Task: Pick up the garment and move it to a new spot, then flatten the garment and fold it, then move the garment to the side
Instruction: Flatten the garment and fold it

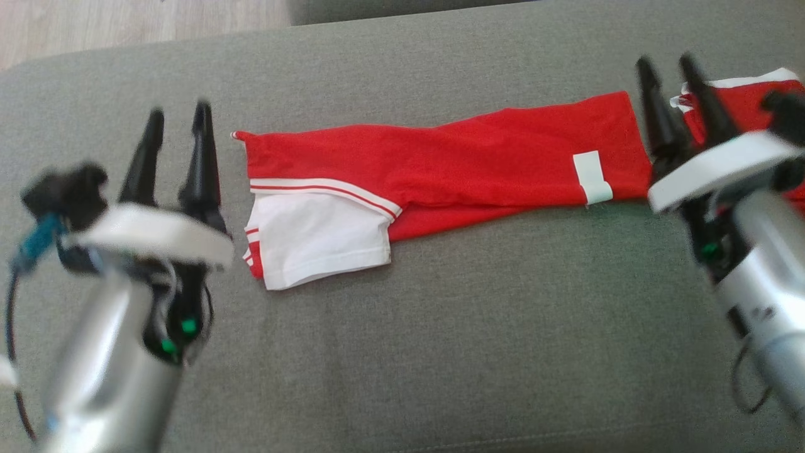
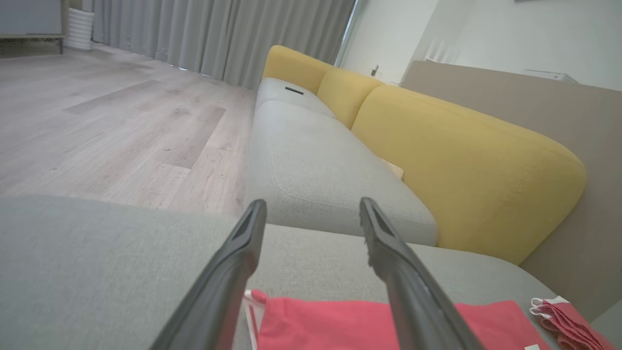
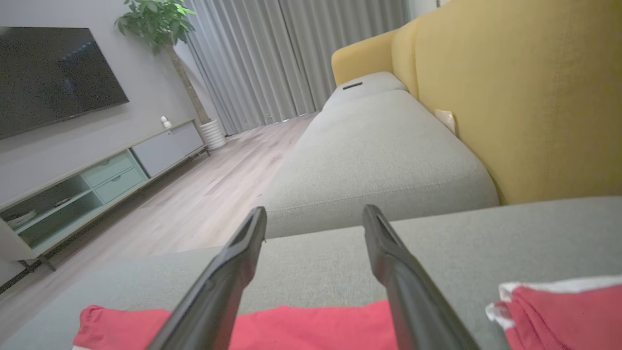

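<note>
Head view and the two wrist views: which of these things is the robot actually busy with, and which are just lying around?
In the job:
red and white garment, left pincer, right pincer, grey cushion under the garment.

Just lying about:
second red garment at the right edge, yellow sofa back, television, potted plant.
</note>
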{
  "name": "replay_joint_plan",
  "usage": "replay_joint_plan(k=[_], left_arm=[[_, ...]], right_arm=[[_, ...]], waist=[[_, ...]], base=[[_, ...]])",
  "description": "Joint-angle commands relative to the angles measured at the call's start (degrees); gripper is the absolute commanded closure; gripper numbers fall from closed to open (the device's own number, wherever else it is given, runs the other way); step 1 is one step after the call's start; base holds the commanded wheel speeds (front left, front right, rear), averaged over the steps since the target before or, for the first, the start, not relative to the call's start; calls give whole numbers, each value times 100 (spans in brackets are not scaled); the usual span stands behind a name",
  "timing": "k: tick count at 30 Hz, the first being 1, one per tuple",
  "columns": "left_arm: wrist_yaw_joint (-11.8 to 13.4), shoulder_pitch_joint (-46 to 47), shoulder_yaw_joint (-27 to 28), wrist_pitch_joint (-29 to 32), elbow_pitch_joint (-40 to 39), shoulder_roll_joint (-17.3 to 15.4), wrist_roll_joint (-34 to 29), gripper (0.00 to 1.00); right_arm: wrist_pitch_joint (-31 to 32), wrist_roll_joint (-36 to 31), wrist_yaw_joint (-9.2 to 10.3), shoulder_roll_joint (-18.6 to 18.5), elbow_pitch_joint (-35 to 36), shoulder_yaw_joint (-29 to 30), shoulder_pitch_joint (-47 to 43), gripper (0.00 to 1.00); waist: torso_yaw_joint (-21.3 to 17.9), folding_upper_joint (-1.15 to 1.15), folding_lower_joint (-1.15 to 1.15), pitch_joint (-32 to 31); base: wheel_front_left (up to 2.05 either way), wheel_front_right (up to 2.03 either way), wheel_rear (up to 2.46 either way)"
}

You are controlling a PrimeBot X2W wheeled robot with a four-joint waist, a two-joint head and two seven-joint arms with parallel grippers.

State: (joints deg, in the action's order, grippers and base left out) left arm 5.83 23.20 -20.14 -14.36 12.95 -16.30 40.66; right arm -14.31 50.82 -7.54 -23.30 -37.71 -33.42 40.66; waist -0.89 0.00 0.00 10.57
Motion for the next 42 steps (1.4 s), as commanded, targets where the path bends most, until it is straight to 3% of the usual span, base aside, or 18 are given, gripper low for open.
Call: replay_joint_plan(k=[1,7,10,16,26,37,41,42], left_arm=[[-94,12,430,-62,-273,4,-222,0],[-699,-744,1346,-62,-502,816,-1155,0],[-950,-849,1614,-63,-386,992,-1480,0],[-1191,-758,1797,-63,-258,1164,-1786,0],[-1317,-638,1732,-63,-78,1309,-1960,0],[-1330,-612,1656,-63,-45,1335,-1955,0],[-1330,-615,1658,-63,-40,1337,-1954,0],[-1331,-613,1657,-63,-31,1337,-1951,0]], right_arm=[[-63,-235,5,104,205,239,-126,0],[-67,-1471,5,954,547,1422,-991,0],[-68,-1923,5,1180,668,1817,-1189,0],[-54,-2529,5,1406,456,2502,-1234,0],[123,-3548,5,1800,-784,3892,-737,0],[81,-4433,5,1917,-1897,4834,-222,0],[221,-4521,5,1966,-2250,4894,-92,0],[251,-4506,5,1976,-2316,4876,-62,41]], waist=[[-4,0,0,5],[12,0,0,46],[38,0,0,111],[116,0,0,266],[264,0,0,541],[338,0,0,684],[345,0,0,691],[346,0,0,686]], base=[[0,0,0],[0,0,0],[0,0,0],[0,0,0],[0,0,0],[0,0,0],[0,0,0],[0,0,0]])
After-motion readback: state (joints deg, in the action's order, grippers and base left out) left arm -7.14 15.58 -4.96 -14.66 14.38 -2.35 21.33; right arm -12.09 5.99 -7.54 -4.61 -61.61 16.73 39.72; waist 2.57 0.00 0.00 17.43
